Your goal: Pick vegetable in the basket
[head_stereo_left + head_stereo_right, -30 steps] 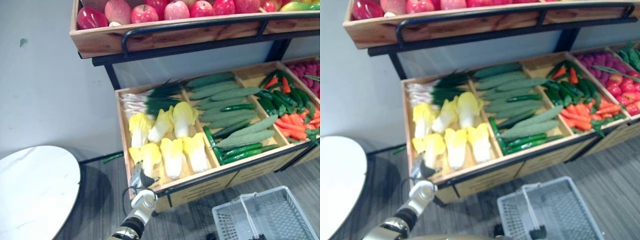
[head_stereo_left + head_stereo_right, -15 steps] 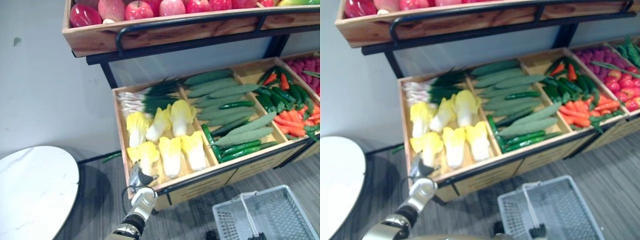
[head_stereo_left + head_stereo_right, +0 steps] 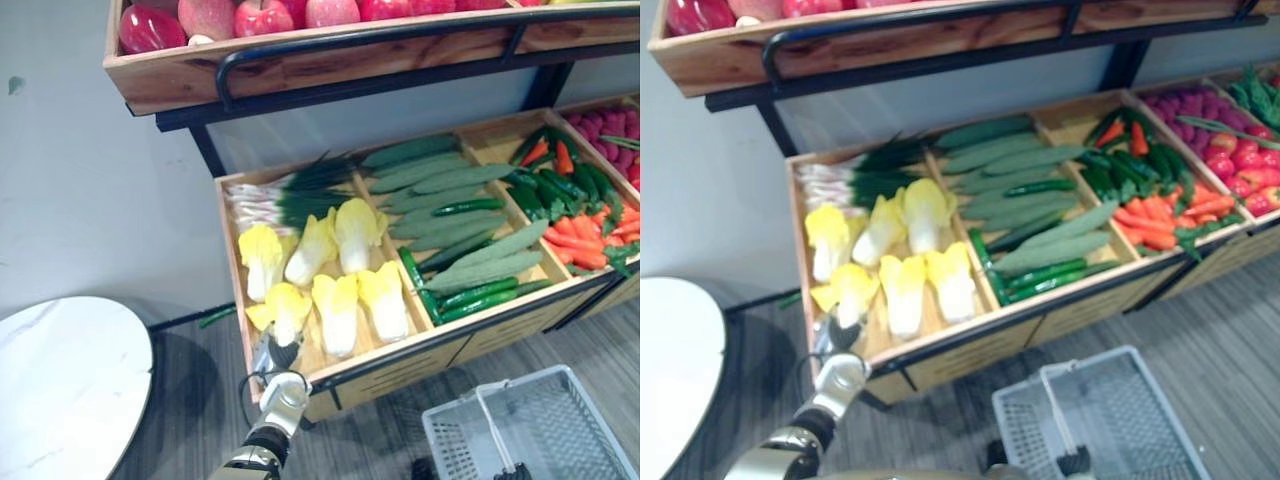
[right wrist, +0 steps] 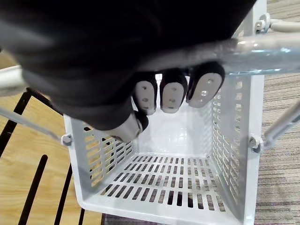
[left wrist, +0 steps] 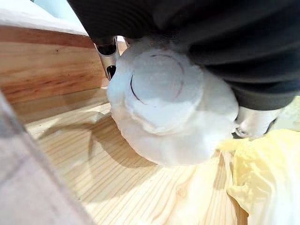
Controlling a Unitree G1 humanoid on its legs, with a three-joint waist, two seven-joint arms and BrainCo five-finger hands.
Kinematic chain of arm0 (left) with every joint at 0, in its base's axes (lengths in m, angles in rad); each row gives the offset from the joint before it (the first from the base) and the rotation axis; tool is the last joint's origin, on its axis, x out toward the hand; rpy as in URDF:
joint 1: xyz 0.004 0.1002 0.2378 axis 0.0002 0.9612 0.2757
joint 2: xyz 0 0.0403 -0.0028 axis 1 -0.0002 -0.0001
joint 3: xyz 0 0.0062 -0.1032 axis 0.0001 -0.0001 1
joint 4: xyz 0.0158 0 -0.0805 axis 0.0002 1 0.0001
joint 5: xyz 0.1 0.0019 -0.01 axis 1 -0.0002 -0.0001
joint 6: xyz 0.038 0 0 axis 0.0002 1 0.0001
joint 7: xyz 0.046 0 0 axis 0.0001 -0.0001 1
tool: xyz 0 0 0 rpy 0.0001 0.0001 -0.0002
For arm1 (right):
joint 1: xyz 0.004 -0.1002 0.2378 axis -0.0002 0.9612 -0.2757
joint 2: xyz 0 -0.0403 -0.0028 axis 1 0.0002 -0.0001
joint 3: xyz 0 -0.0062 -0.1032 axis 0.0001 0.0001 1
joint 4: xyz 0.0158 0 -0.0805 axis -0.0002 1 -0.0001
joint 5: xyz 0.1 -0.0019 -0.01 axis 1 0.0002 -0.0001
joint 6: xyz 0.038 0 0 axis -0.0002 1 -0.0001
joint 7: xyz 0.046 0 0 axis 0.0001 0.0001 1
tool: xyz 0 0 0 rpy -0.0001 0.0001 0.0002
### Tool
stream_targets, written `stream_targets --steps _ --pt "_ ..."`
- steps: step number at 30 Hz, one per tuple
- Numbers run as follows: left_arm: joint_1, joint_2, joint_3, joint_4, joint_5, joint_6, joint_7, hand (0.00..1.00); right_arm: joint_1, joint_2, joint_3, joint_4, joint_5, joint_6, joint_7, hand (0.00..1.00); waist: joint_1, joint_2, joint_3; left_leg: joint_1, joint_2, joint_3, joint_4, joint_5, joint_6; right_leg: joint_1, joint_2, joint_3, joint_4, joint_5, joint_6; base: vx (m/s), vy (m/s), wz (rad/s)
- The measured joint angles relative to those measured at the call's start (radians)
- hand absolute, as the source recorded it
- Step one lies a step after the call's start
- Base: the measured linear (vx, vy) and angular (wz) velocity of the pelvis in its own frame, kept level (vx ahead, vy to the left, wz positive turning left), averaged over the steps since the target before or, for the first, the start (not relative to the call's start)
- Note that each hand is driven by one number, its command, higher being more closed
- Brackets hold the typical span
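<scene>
My left hand (image 3: 272, 360) was clamped on the white cut base of a pale yellow Chinese cabbage (image 5: 168, 108), with silver fingers (image 5: 108, 52) pressed against either side of it. The cabbage lay at the front left corner of the light wooden crate (image 3: 230, 240), just beside the other yellow cabbages (image 3: 345, 300) in that compartment. Green spring onions (image 3: 300, 195) lay behind them, and long dark green cucumbers (image 3: 450, 182) filled the next compartment. My right hand (image 4: 171, 96) was curled round the grey metal handle (image 4: 267, 47) of the pale grey slotted plastic basket (image 4: 168, 187), low in front of the crate.
</scene>
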Motion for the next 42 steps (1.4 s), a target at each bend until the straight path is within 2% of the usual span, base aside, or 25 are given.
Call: stream_targets --steps 7,13,16,20,25,27,34,37,42 --pt "0.0 -0.003 0.002 0.0 -0.013 -0.019 0.0 1.0 -0.001 0.0 0.003 0.0 0.0 0.0 0.006 1.0 0.0 -0.002 0.001 0.0 0.0 0.0 -0.001 0.0 0.0 0.0 0.0 -0.005 0.0 -0.002 -0.001 0.0 0.001 0.0" --pt "-0.004 -0.003 -0.015 -0.024 -0.088 -0.027 0.0 1.0 -0.001 -0.001 0.029 0.0 0.0 0.0 0.005 1.0 -0.001 -0.007 0.004 -0.003 -0.001 -0.006 -0.002 0.0 0.0 0.0 -0.002 -0.015 0.0 -0.005 0.004 0.0 0.001 0.02" --pt "0.018 0.002 -0.054 -0.088 -0.098 -0.027 -0.005 1.0 0.002 0.0 0.028 0.0 0.0 0.0 0.005 1.0 -0.004 -0.013 0.008 -0.018 -0.005 -0.027 -0.001 0.001 0.001 -0.001 -0.005 -0.031 0.0 -0.007 0.001 0.02 0.007 0.18" --pt "0.091 0.013 -0.097 -0.241 -0.117 -0.026 -0.047 1.0 -0.008 0.0 0.025 -0.001 0.0 0.002 0.005 1.0 0.0 -0.023 0.014 -0.02 -0.01 -0.035 -0.004 0.001 0.002 -0.002 -0.01 -0.042 0.0 -0.004 -0.003 0.06 0.02 0.1" --pt "0.165 0.023 -0.122 -0.433 -0.113 0.005 -0.101 1.0 -0.021 0.004 -0.011 -0.001 -0.001 0.003 0.005 1.0 0.0 -0.029 0.016 -0.035 -0.017 -0.056 -0.002 0.002 0.003 -0.004 -0.018 -0.061 0.001 -0.005 -0.002 0.06 0.024 0.13" --pt "0.202 0.03 -0.122 -0.545 -0.083 0.024 -0.12 1.0 -0.023 0.003 -0.015 -0.002 -0.002 0.007 0.004 1.0 0.002 -0.033 0.013 -0.036 -0.02 -0.056 0.0 0.003 0.004 -0.003 -0.022 -0.061 0.001 -0.005 -0.002 0.02 0.012 0.01" --pt "0.221 0.049 -0.125 -0.795 0.054 0.025 -0.127 1.0 -0.017 0.003 -0.033 -0.001 -0.009 0.009 0.006 1.0 0.002 -0.034 -0.001 -0.055 -0.022 -0.076 0.018 0.005 0.007 -0.005 -0.026 -0.075 0.001 -0.004 -0.002 -0.02 -0.001 0.05" --pt "0.232 0.05 -0.127 -0.854 0.09 0.022 -0.127 1.0 -0.017 0.002 -0.049 0.0 -0.01 0.01 0.006 1.0 0.002 -0.036 -0.007 -0.055 -0.022 -0.078 0.018 0.007 0.01 -0.005 -0.026 -0.081 0.005 -0.003 -0.001 -0.04 -0.002 0.06" --pt "0.25 0.054 -0.126 -0.892 0.091 0.022 -0.127 1.0 -0.017 0.002 -0.048 0.0 -0.011 0.01 0.012 1.0 0.004 -0.041 -0.027 -0.058 -0.024 -0.08 0.018 0.009 0.013 -0.007 -0.029 -0.081 0.005 0.001 0.003 -0.03 0.001 0.01"
